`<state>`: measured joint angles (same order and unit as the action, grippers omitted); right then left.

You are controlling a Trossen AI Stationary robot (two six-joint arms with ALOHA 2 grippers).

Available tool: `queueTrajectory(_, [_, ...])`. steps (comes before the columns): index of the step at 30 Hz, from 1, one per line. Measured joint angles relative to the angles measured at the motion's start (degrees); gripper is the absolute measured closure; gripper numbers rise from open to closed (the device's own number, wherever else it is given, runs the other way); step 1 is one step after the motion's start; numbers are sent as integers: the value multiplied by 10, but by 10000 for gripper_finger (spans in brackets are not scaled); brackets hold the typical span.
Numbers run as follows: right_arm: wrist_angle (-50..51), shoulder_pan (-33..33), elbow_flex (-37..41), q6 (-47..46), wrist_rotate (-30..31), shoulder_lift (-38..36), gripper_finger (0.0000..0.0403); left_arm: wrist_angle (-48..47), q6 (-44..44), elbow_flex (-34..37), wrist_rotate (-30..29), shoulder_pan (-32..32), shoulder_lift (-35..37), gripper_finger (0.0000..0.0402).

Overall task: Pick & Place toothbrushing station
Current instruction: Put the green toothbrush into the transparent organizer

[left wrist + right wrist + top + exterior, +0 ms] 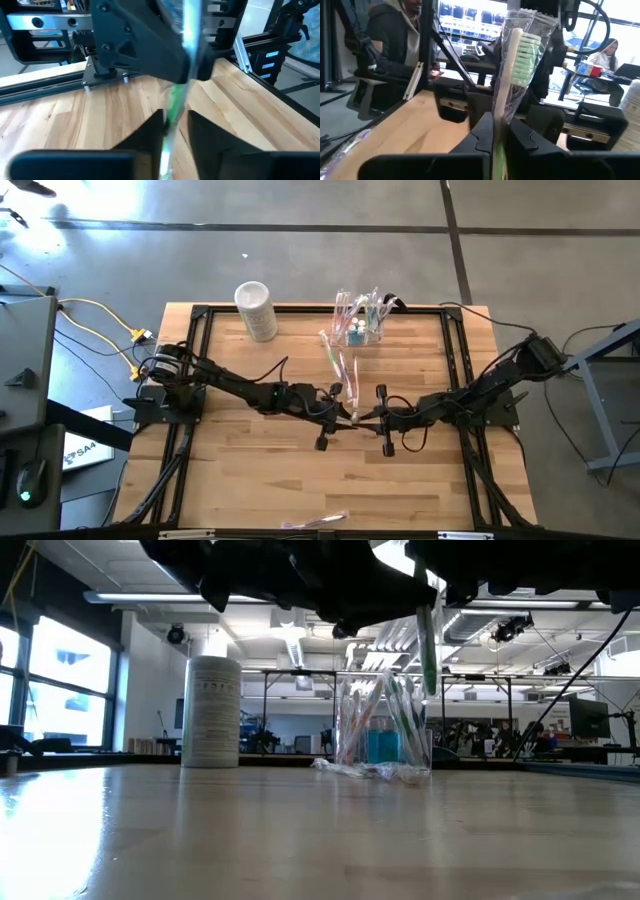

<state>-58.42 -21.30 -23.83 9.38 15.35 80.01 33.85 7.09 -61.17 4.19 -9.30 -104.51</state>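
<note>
At mid-table, our left gripper (350,417) is letting go of one wrapped toothbrush (516,70) that the right gripper clamps; next, the right one releases toward the toothbrushing station (362,326).

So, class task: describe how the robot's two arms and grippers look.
Both arms are dark and slender, built from jointed segments, with black cables looping along them. The left gripper and right gripper each end in two flat black fingers. A small green light glows on the left arm.
</note>
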Motion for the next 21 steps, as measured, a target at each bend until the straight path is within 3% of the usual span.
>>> queueTrajectory(3, [19, 1, 0, 10, 5, -13, 393, 0, 0, 0, 1, -1, 0, 268])
queueTrajectory(7, [67, -2, 0, 14, 58, -42, 393, -7, -35, 0, 11, 1, 0, 205])
queueTrajectory(9, [105, -2, 0, 12, 83, -69, 393, -8, -52, 0, -11, 1, 0, 183])
queueTrajectory(16, [236, 0, 0, -21, 185, -155, 393, -8, -85, 0, -114, 0, 1, 159])
queueTrajectory(21, [294, -1, 0, -47, 192, -201, 393, -10, -116, 1, -134, 2, 0, 158])
